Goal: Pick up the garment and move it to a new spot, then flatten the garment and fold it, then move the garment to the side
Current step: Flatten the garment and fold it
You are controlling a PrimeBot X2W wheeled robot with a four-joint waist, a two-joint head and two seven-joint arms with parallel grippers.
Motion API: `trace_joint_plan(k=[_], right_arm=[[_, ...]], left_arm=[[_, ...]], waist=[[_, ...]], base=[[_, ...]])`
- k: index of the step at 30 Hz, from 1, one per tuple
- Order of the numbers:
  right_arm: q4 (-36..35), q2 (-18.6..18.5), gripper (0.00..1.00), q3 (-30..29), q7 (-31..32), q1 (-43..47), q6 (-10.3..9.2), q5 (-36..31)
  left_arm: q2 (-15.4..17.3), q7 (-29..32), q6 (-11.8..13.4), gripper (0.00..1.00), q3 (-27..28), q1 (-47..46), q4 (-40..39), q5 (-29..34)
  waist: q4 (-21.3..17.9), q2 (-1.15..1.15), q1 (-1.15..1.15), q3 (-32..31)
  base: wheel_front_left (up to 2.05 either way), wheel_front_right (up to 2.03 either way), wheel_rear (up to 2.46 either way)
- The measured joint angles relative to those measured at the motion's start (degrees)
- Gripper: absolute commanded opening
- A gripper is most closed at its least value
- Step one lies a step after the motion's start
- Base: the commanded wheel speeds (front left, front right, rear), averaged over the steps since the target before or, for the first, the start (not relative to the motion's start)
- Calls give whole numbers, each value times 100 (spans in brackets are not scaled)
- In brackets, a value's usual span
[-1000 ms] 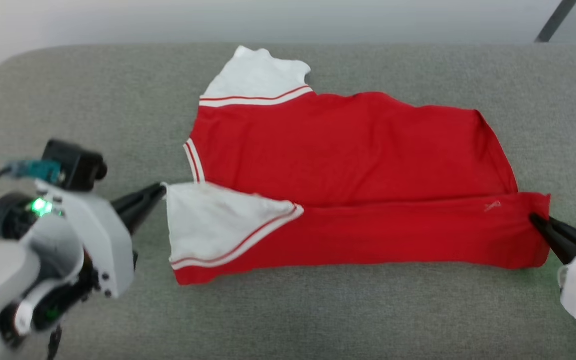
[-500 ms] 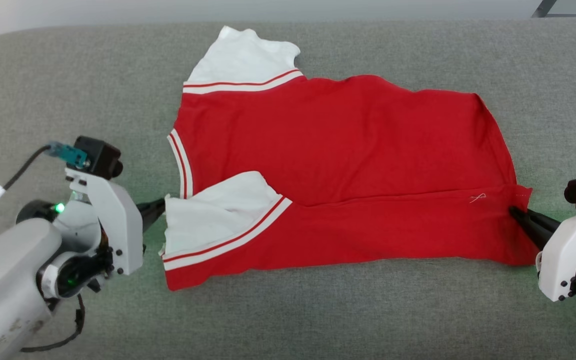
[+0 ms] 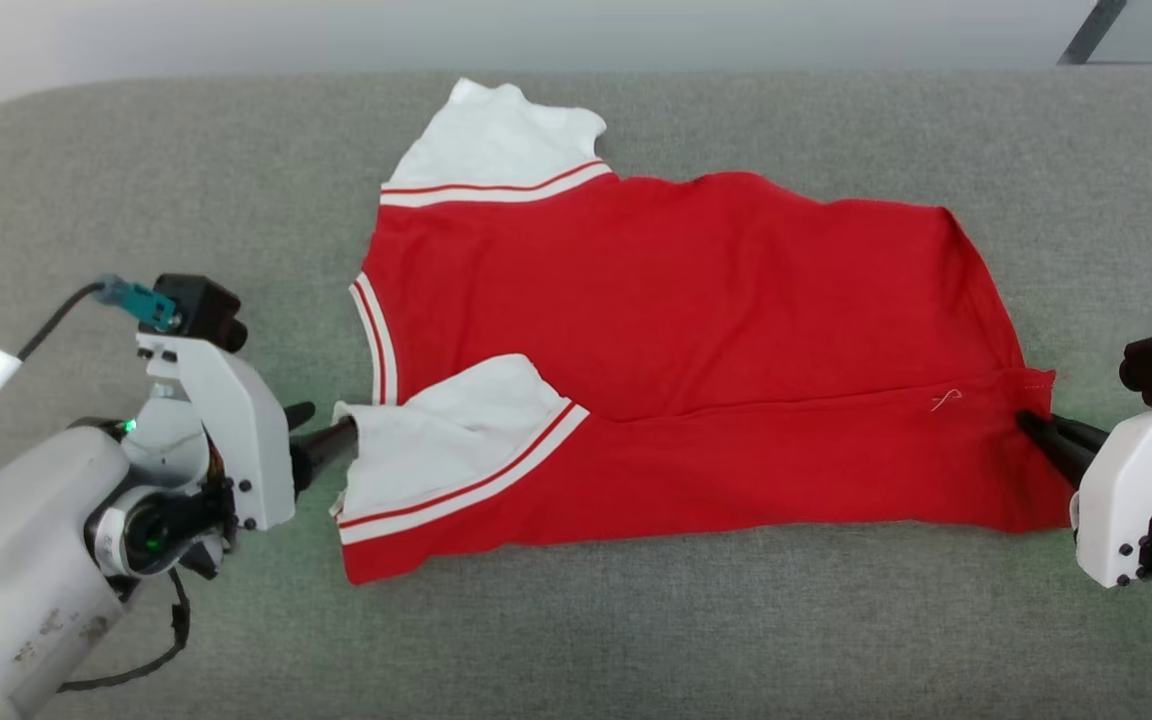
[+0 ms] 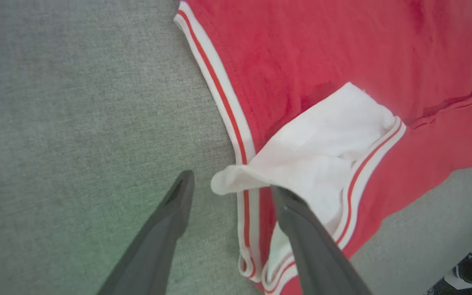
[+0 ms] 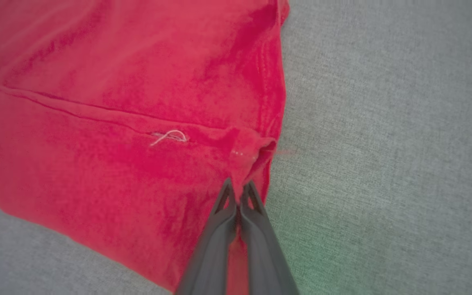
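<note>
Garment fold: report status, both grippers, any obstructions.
Left gripper open, white sleeve tip between its jaws, ungripped. Right gripper shut on hem corner. Garment flat on grey cushion, near edge folded over. Nothing seen in the way.

Garment [image 3: 686,330] covers grey cushion [image 3: 636,640] middle; bare cushion along near side, far corners leaves passage.

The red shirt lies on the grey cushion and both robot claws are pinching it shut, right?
Not both. The left wrist view shows the left gripper open, fingers spread around the white sleeve's tip. The right gripper is shut on the garment's red corner, and the garment does lie on the grey cushion.
</note>
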Motion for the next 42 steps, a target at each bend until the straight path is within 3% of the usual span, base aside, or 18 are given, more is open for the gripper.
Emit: trace_joint_plan(k=[1,10,18,25,28,32,42], right_arm=[[-18,-11,100,2,9,-2,0,0],[-427,-41,100,-169,55,44,0,-45],[-935,91,100,-591,64,435,0,-199],[-1345,359,100,-1137,198,981,0,-314],[-1500,464,100,-1413,248,1239,0,-375],[-1715,636,100,-1757,259,1522,0,-491],[-2203,1051,100,-2288,363,1954,0,-646]], left_arm=[[7,-23,18,100,14,0,-18,0],[276,-123,332,100,83,24,-645,43],[427,422,914,100,26,220,-1260,-314],[498,1163,1557,100,-218,409,-1357,-634],[509,1373,1722,100,-332,476,-1326,-689],[520,1516,1795,100,-439,536,-1141,-693],[357,1289,1438,100,-463,639,-219,-602]], waist=[[4,0,0,-32],[65,0,0,-407],[65,0,0,-736],[-177,0,0,-843],[-305,0,0,-840],[-475,0,0,-778],[-820,0,0,-526]], base=[[0,0,0],[0,0,0],[0,0,0],[0,0,0],[0,0,0],[0,0,0],[0,0,0]])
